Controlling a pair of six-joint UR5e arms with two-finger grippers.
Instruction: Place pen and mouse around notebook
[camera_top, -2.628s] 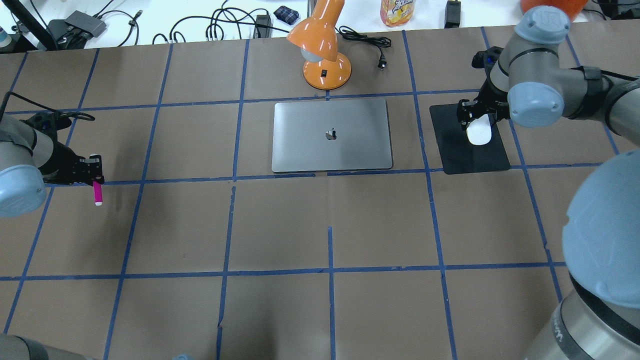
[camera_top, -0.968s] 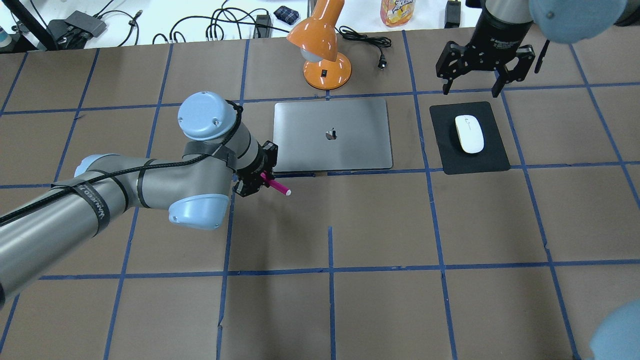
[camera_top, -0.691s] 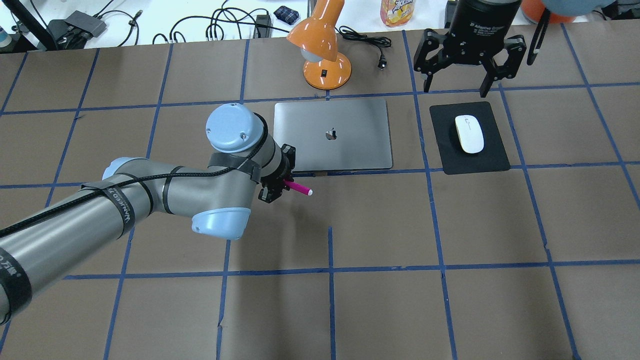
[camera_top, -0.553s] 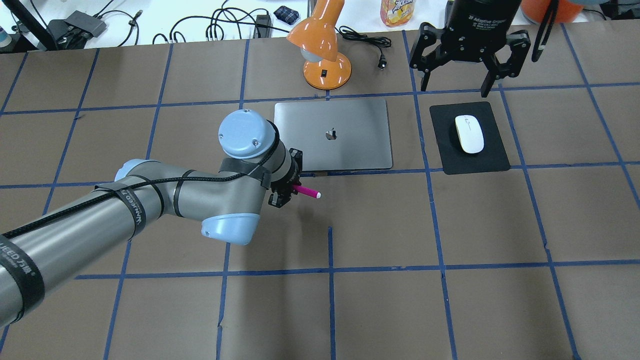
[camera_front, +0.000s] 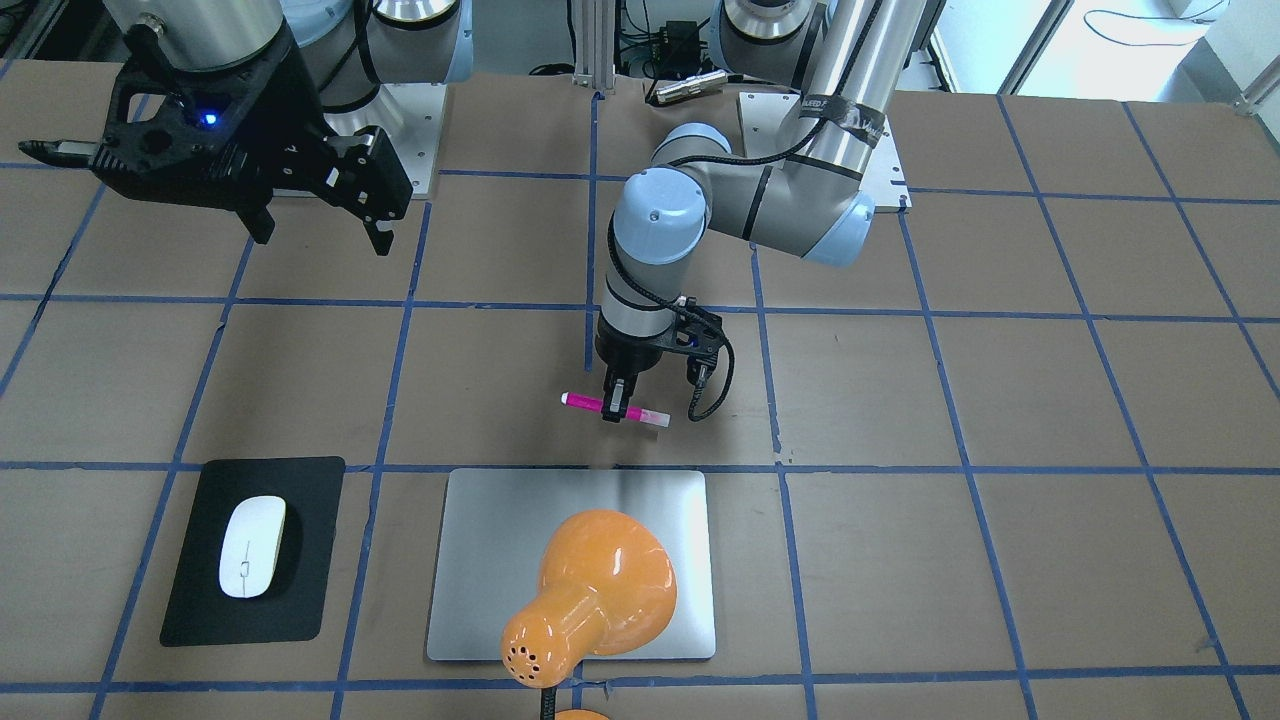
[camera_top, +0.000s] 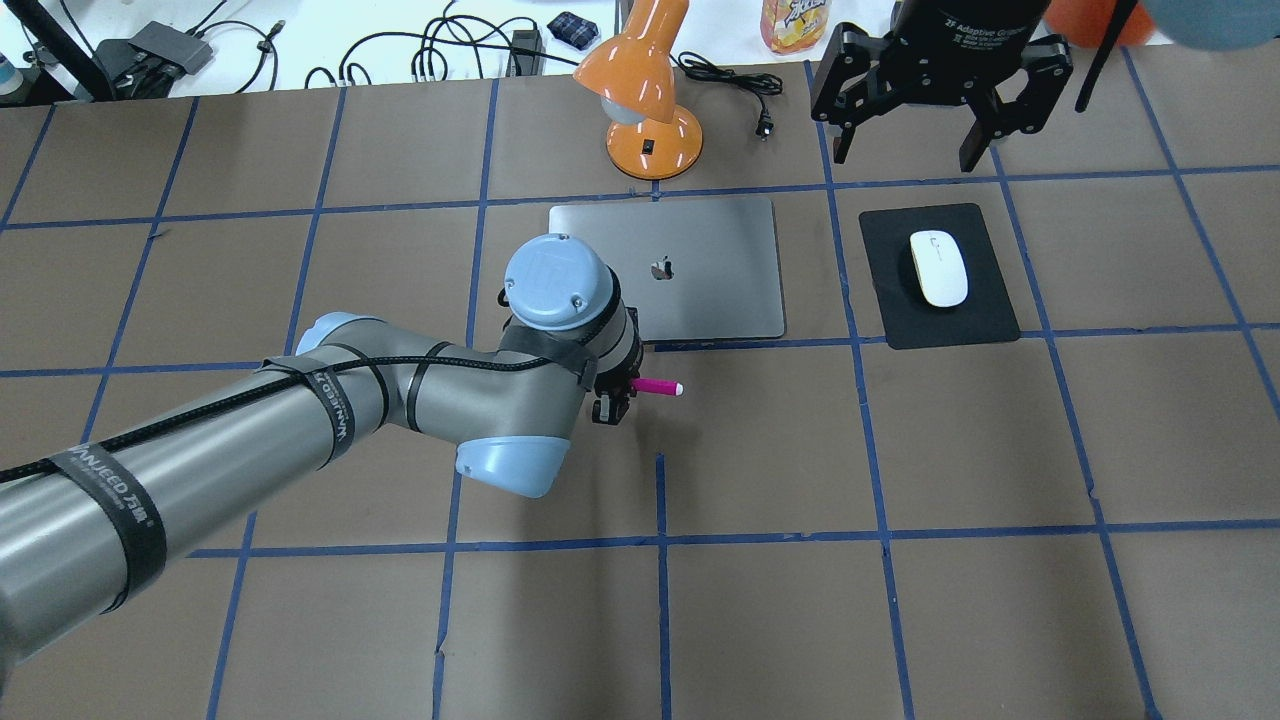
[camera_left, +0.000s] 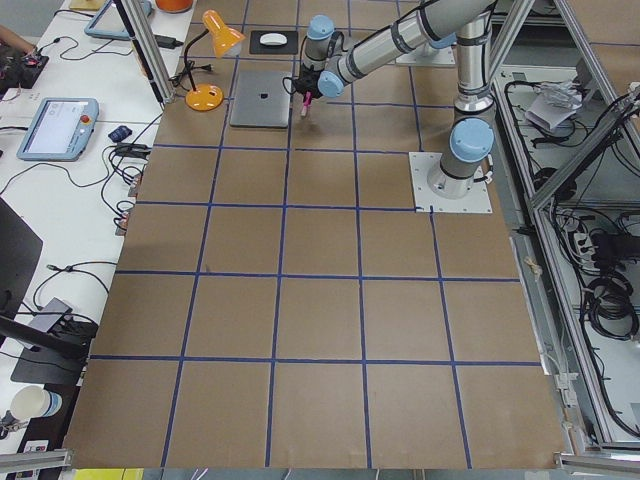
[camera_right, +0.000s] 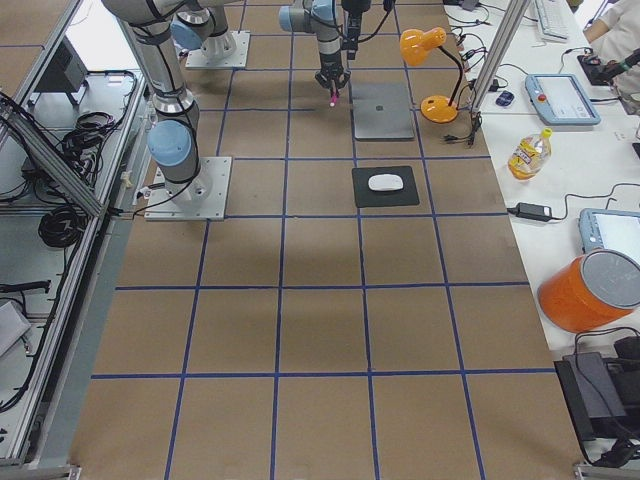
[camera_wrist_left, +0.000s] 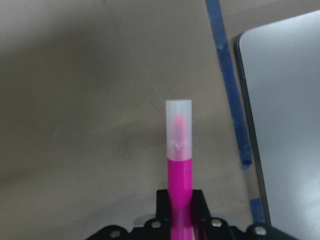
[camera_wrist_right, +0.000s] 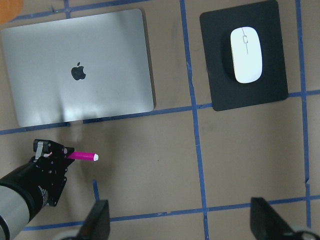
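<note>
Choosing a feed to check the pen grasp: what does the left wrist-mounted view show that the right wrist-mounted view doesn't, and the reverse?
Only the left wrist view: the pen close up, pink tip visible inside its translucent cap, clamped in the jaws of the left gripper. Only the right wrist view: the whole notebook with its logo, the mouse on the black mat, and the right gripper, jaws wide open. Both: the pen held beside the notebook's edge, and blue tape on the brown table.
</note>
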